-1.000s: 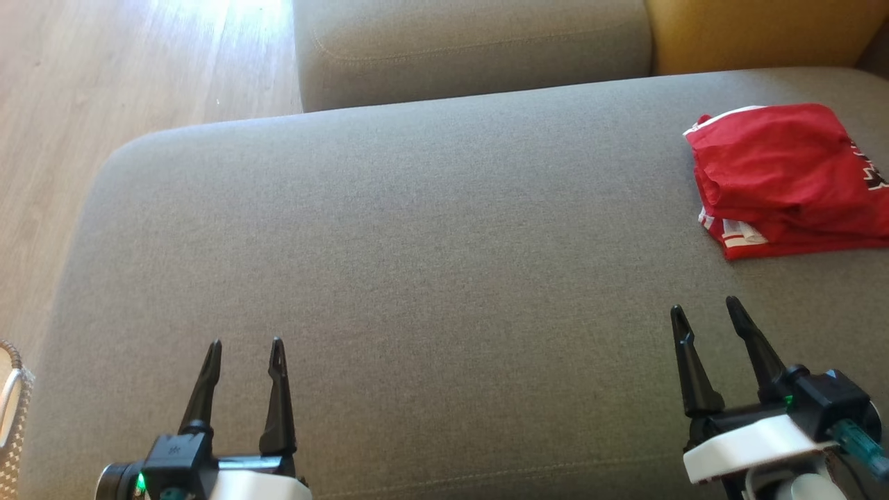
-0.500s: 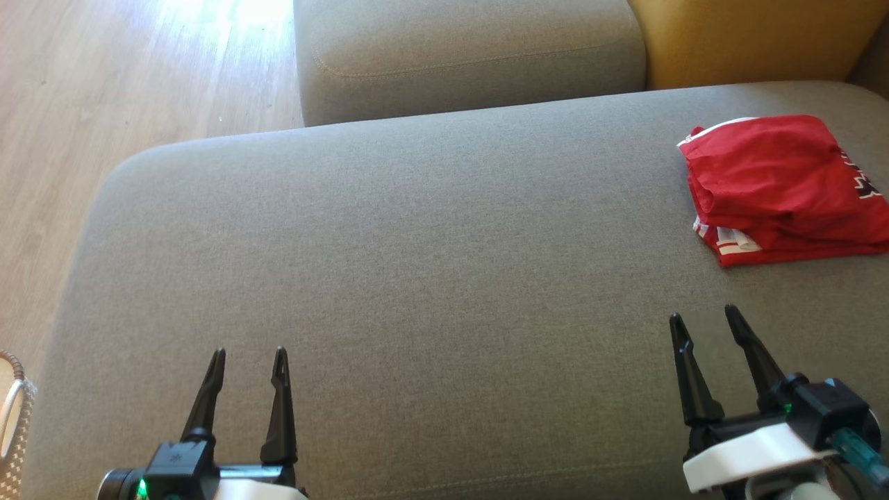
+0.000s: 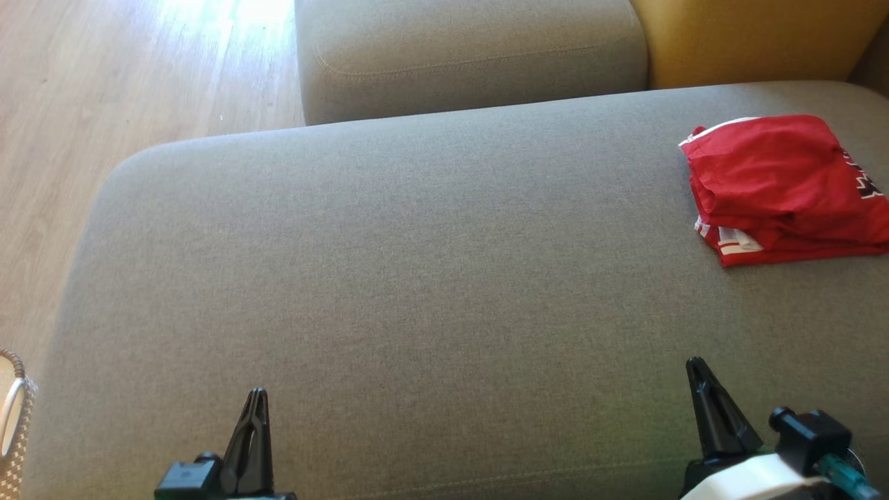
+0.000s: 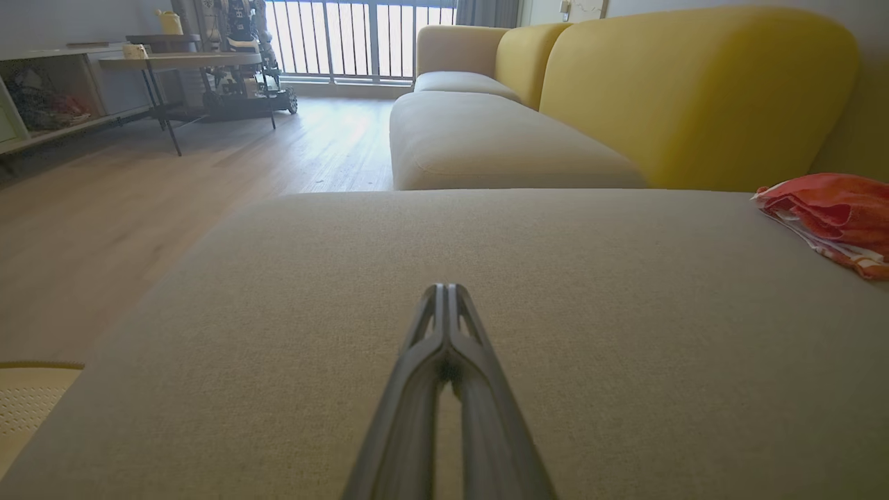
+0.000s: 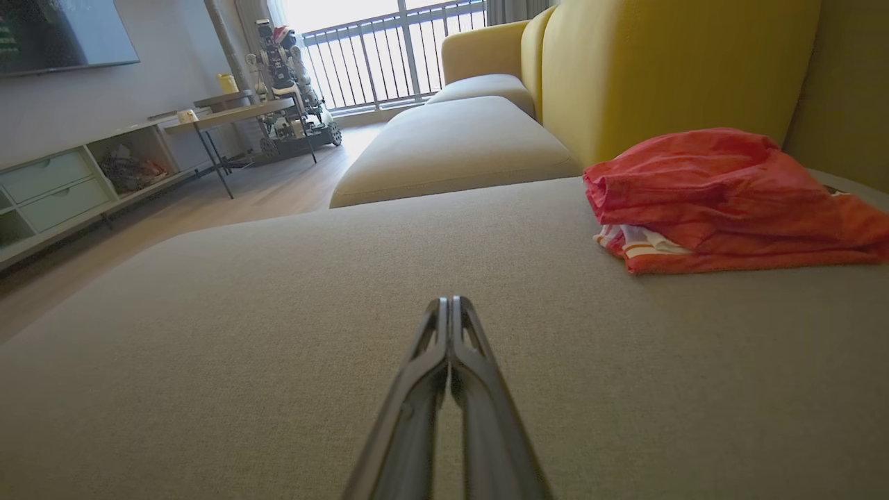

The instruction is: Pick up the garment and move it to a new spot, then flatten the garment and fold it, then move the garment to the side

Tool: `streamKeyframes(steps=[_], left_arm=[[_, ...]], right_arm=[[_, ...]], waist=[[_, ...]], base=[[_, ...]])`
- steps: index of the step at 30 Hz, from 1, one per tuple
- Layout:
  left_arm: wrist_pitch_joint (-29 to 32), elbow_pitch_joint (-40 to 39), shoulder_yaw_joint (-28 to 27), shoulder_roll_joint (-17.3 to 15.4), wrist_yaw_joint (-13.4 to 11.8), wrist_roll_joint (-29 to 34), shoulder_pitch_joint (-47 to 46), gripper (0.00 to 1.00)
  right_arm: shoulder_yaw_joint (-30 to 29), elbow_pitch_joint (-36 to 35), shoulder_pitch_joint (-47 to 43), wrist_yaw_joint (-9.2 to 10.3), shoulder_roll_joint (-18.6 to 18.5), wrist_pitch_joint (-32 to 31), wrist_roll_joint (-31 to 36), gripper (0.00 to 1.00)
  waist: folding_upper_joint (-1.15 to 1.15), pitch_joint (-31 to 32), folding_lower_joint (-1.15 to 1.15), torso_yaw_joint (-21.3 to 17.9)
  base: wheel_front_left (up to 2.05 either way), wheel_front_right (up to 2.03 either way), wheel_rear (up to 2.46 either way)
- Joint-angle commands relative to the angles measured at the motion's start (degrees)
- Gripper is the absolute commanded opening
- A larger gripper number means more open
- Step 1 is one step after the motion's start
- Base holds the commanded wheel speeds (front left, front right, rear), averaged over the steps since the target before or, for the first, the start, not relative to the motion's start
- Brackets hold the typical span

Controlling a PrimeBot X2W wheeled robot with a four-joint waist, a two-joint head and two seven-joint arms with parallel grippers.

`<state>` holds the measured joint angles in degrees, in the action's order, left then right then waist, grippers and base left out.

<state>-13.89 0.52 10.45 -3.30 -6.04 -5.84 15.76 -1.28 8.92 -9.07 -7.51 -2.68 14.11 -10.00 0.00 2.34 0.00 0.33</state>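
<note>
The garment (image 3: 778,187) is red with white trim and lies folded in a small stack at the far right of the grey sofa seat (image 3: 417,292). It appears again at the right edge of the left wrist view (image 4: 833,219) and at upper right in the right wrist view (image 5: 715,198). My left gripper (image 3: 255,399) is shut and holds nothing, low over the seat's near left. My right gripper (image 3: 696,368) is shut too, near the front right, well short of the garment. Both pairs of fingers (image 4: 444,312) (image 5: 450,326) are pressed tip to tip.
A second grey cushion (image 3: 472,55) and a yellow backrest (image 3: 750,38) lie beyond the seat. Wooden floor (image 3: 104,90) runs along the left. A woven basket rim (image 3: 10,417) sits at the lower left. A side table (image 4: 187,66) and shelving stand across the room.
Both grippers have closed from open and drawn back toward the bottom edge of the head view. The garment has stayed where it lay.
</note>
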Motion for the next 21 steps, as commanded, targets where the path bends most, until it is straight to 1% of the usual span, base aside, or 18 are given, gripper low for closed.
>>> streamKeyframes(steps=[1, 21], left_arm=[[0.3, -1.8, -0.4, -0.2, 0.2, -2.2, -1.7, 0.0], [2.8, 1.3, -2.0, -0.9, 2.7, -17.2, -5.3, 0.0]], right_arm=[[0.1, -1.9, 2.0, 0.0, -0.2, -0.3, -2.3, 0.0], [0.2, -0.7, 4.3, 0.0, -1.0, -2.9, -16.5, 0.0]], waist=[[0.0, 0.0, 0.0, 0.0], [0.0, -0.4, 0.0, -0.1]], base=[[0.0, 0.0, 0.0], [0.0, 0.0, 0.0]])
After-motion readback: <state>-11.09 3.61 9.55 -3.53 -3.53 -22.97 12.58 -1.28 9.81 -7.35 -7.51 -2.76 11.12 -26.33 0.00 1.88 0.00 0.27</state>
